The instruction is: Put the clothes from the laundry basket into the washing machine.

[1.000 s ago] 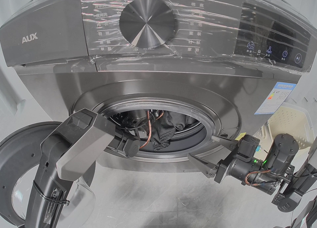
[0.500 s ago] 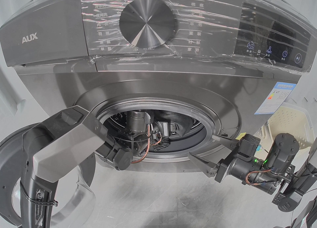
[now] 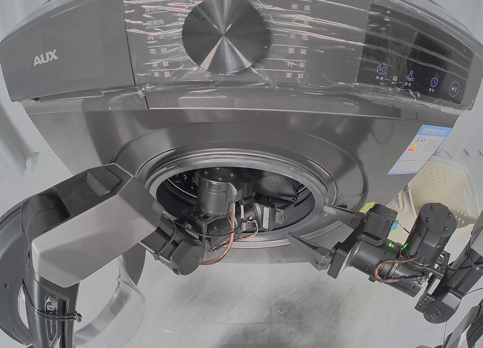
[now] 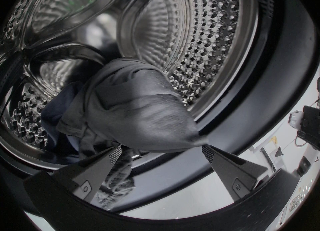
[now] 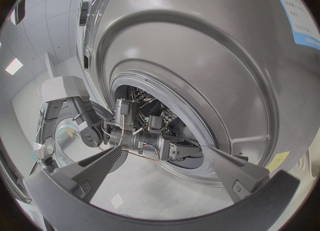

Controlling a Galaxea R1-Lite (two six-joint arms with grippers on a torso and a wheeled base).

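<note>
— Grey brushed-steel washing machine (image 3: 302, 132), its round glass door (image 3: 12, 243) open at the left. And the left gripper (image 4: 160, 150)?
— At the drum mouth, jaws apart, clamping nothing. A crumpled dark grey knit garment (image 4: 133, 108) lies just beyond it, inside the perforated stainless drum (image 4: 206, 41), draped onto the black rubber seal (image 4: 266, 84).
— Rightward?
— The right gripper (image 3: 308, 223) hangs near the machine's front, jaws apart. A cream perforated plastic laundry basket (image 3: 443, 183) stands far right.
</note>
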